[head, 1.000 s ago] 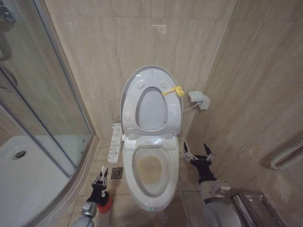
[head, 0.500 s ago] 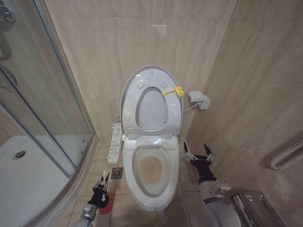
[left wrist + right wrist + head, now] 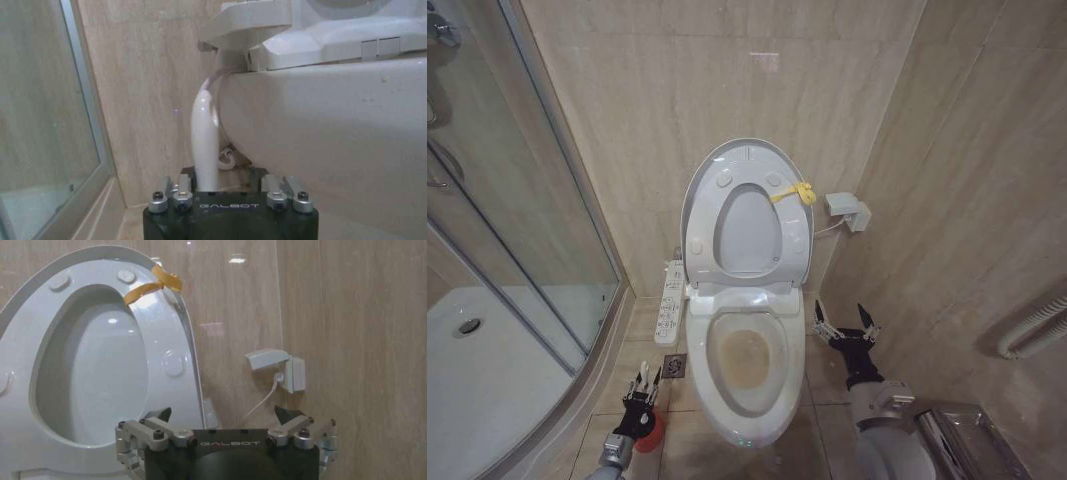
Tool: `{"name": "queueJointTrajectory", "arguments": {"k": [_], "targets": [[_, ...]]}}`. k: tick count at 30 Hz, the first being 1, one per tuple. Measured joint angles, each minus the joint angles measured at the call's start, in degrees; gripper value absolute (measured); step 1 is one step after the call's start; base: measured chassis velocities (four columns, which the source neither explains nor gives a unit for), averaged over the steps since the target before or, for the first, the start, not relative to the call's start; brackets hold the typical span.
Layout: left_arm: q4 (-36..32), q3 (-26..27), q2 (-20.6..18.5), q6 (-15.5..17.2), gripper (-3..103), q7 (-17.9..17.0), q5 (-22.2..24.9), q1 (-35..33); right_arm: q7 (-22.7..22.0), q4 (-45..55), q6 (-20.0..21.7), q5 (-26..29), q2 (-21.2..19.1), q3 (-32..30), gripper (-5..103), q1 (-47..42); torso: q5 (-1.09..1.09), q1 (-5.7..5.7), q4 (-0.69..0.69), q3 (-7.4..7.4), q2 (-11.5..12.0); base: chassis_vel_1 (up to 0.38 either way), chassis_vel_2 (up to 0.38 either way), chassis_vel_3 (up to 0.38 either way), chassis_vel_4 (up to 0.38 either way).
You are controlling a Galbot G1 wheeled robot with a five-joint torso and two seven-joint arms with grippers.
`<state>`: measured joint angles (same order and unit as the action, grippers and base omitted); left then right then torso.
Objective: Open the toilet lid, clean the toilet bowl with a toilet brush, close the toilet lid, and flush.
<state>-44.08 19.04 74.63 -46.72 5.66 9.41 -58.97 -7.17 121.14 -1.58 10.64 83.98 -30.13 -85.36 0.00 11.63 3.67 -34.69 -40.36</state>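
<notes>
The left gripper (image 3: pixel 642 384) is opening around the pale handle of the toilet brush (image 3: pixel 205 145), just above its red holder (image 3: pixel 651 430) on the floor left of the toilet bowl (image 3: pixel 748 365). The toilet lid (image 3: pixel 747 212) stands raised against the wall behind the bowl, whose inside is stained brown, and the right gripper (image 3: pixel 846 322) hangs to the bowl's right with its fingers spread, holding nothing.

walls: beige stone tile (image 3: pixel 657 90) | floor: tan tile (image 3: pixel 689 435) | left: glass shower enclosure (image 3: pixel 497 240)

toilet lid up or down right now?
Up. The toilet lid stands raised against the back wall, seat ring lifted with it, underside bumpers facing out, leaving the stained toilet bowl exposed.
</notes>
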Motion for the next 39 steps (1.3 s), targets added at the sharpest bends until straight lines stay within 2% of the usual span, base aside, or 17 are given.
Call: {"name": "queueJointTrajectory", "arguments": {"k": [1, 2, 9, 10, 16, 17, 19, 20, 23, 24, 27, 28, 32, 33, 38, 39], "targets": [[-0.46, 0.09, 0.04, 0.01, 36, -0.28, -0.11, -0.47, 0.0, 0.0, 0.0, 0.0, 0.0, 0.0, 100, 0.0, 0.0, 0.0, 0.0, 0.0, 0.0, 0.0, 0.0, 0.0, 0.0], [-0.99, 0.26, 0.09, 0.02, 64, -0.55, -0.2, -0.99, 0.0, 0.0, 0.0, 0.0, 0.0, 0.0, 100, 0.0, 0.0, 0.0, 0.0, 0.0, 0.0, 0.0, 0.0, 0.0, 0.0], [-4.22, 1.43, 0.52, 0.04, 64, -0.95, -0.92, -5.17, 0.0, 0.0, 0.0, 0.0, 0.0, 0.0, 100, 0.0, 0.0, 0.0, 0.0, 0.0, 0.0, 0.0, 0.0, 0.0, 0.0], [-4.89, 1.73, 0.65, 0.04, 90, -0.98, -1.08, -6.05, 0.0, 0.0, 0.0, 0.0, 0.0, 0.0, 100, 0.0, 0.0, 0.0, -0.01, 0.0, 0.0, 0.0, 0.0, 0.0, 0.0], [-9.39, 2.97, 0.64, 0.1, 90, -2.18, -2.12, -9.63, 0.0, 0.0, 0.0, 0.0, 0.0, 0.0, 100, 0.0, 0.0, 0.0, 0.0, 0.0, 0.0, 0.0, 0.0, 0.0, 0.0], [-10.88, 3.27, 0.48, 0.22, 100, -2.57, -2.57, -10.52, 0.0, 0.0, 0.0, 0.0, 0.0, 0.0, 100, 0.0, 0.0, 0.0, 0.0, 0.0, 0.0, 0.0, 0.0, 0.0, 0.0], [-15.37, 4.04, -0.07, 0.73, 100, -3.78, -3.54, -12.91, 0.0, 0.0, 0.0, 0.0, 0.0, 0.0, 100, 0.0, 0.0, 0.0, 0.0, 0.0, 0.0, 0.0, 0.0, 0.0, 0.0], [-15.37, 4.04, -0.07, 0.73, 100, -3.78, -3.54, -12.91, 0.0, 0.0, 0.0, 0.0, 0.0, 0.0, 100, 0.0, 0.0, 0.0, 0.0, 0.0, 0.0, 0.0, 0.0, 0.0, 0.0], [-22.95, 5.18, -1.24, 1.62, 100, -5.23, -3.83, -16.29, 0.0, 0.0, 0.0, 0.0, 0.0, 0.0, 100, 0.0, 0.0, 0.0, 0.01, 0.0, 0.0, 0.0, 0.0, 0.0, 0.0], [-22.95, 5.18, -1.24, 1.62, 100, -5.23, -3.83, -16.29, 0.0, 0.0, 0.0, 0.0, 0.0, 0.0, 100, 0.0, 0.0, 0.0, 0.01, 0.0, 0.0, 0.0, 0.0, 0.0, 0.0], [-31.76, 7.13, -2.41, 3.46, 100, -6.87, -3.88, -20.47, 0.0, 0.0, 0.0, 0.0, 0.0, 0.0, 100, 0.0, 0.0, 0.0, 0.0, 0.0, -0.01, 0.0, 0.0, 0.0, 0.0], [-31.76, 7.13, -2.41, 3.46, 100, -6.87, -3.88, -20.47, 0.0, 0.0, 0.0, 0.0, 0.0, 0.0, 100, 0.0, 0.0, 0.0, 0.0, 0.0, -0.01, 0.0, 0.0, 0.0, 0.0], [-43.42, 10.41, -3.5, 6.05, 100, -7.73, -4.07, -26.05, 0.0, 0.0, 0.0, 0.0, 0.0, 0.0, 100, 0.0, 0.0, 0.0, 0.0, 0.0, -0.01, 0.0, 0.0, 0.0, 0.0], [-43.42, 10.41, -3.5, 6.05, 100, -7.73, -4.07, -26.05, 0.0, 0.0, 0.0, 0.0, 0.0, 0.0, 100, 0.0, 0.0, 0.0, 0.0, 0.0, -0.01, 0.0, 0.0, 0.0, 0.0], [-54.3, 13.73, -4.05, 9.18, 100, -8.83, -2.53, -31.46, 0.0, 0.0, 0.0, 0.0, 0.0, 0.0, 100, 0.0, 0.0, 0.0, 0.0, 0.0, -0.01, 0.0, 0.0, 0.0, 0.0], [-54.3, 13.73, -4.05, 9.18, 100, -8.83, -2.53, -31.46, 0.0, 0.0, 0.0, 0.0, 0.0, 0.0, 100, 0.0, 0.0, 0.0, 0.0, 0.0, -0.01, 0.0, 0.0, 0.0, 0.0]]}}
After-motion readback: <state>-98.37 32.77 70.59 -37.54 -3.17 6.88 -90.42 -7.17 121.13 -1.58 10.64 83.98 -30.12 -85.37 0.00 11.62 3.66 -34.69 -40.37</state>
